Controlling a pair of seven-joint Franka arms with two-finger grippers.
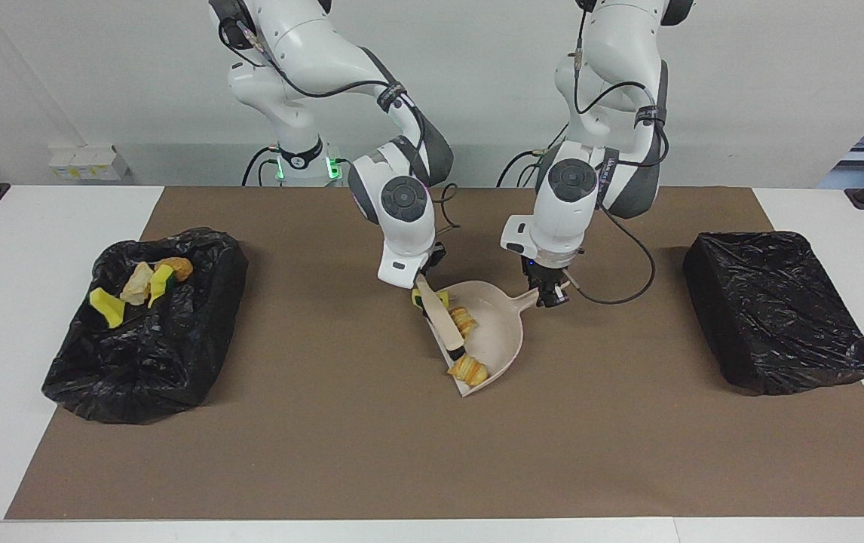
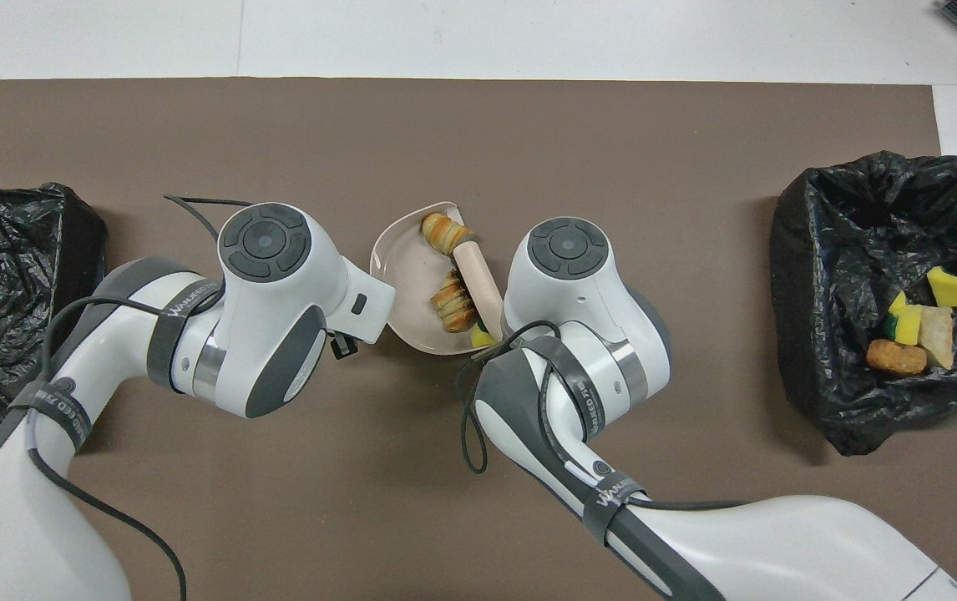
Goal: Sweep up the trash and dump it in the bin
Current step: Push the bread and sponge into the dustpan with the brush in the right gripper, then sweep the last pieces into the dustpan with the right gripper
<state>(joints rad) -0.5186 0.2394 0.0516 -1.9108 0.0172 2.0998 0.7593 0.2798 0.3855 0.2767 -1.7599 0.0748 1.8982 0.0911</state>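
The open bin (image 1: 145, 324) at my right arm's end of the surface holds some trash (image 1: 138, 290). My left end effector (image 1: 550, 296) grips the dustpan (image 1: 496, 332) by its handle. My right end effector (image 1: 418, 280) clenches the brush (image 1: 443, 324), three trash lumps (image 1: 468, 368) in the pan.

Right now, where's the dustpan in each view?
Facing view: the dustpan sits mid-mat, between the two grippers, its handle toward the left gripper.
Overhead view: the dustpan lies mid-mat, between the two white wrists.
Shared landmark: the brush across the pan's mouth, bread chunks inside it.
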